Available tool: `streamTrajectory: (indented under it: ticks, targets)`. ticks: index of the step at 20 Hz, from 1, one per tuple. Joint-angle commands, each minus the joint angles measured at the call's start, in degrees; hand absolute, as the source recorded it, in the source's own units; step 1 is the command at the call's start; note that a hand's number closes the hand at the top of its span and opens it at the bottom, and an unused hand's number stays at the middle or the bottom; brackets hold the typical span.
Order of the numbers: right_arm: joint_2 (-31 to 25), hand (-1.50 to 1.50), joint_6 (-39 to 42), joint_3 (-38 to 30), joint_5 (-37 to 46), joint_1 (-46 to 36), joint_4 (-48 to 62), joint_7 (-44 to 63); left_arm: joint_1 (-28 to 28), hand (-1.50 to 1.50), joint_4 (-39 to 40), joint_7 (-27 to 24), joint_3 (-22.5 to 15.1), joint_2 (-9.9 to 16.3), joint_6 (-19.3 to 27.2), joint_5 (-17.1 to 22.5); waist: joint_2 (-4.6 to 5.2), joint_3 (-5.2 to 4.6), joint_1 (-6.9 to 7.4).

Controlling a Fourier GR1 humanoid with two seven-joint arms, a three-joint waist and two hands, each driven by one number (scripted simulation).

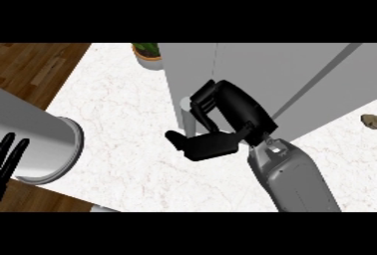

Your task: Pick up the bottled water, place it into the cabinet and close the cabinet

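Head view. I count one cabinet (250, 84), grey, at 12 to 2 o'clock on the white counter (125, 129). One bottled water (185, 117) shows as a pale sliver at centre, against the cabinet's left corner. My right hand (228, 117) is curled round it. Left hand (10, 154) rests at 9 o'clock, fingers straight. One potted plant (147, 54) at 11; one brown lump (369, 121) at 3.

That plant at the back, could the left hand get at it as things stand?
Probably not easily. The plant sits at the counter's far edge beside the cabinet, while the left hand rests open at the view's near left edge. A large grey cylinder blocks the way, and it looks a long stretch.
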Motion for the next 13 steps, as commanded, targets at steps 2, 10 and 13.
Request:
streamTrajectory:
  ticks: [2,10,13]
  targets:
    - [1.2,1.5,-9.4,-5.0,0.9,-13.3,12.6,-0.3,0.0,-1.5,1.0,-0.2,1.9,0.6,-0.2,0.8,0.1,0.1,-0.63]
    - [1.2,-1.5,-19.7,-6.7,-5.6,-19.2,20.8,-1.3,1.0,-1.5,1.1,-0.4,2.5,0.9,-0.9,1.3,0.12,0.26,-1.89]
    - [1.2,-1.5,-20.7,-5.9,-7.5,-21.0,22.7,-2.2,0.6,-1.5,1.9,-1.1,2.9,0.6,-1.5,1.1,0.35,0.22,-2.23]
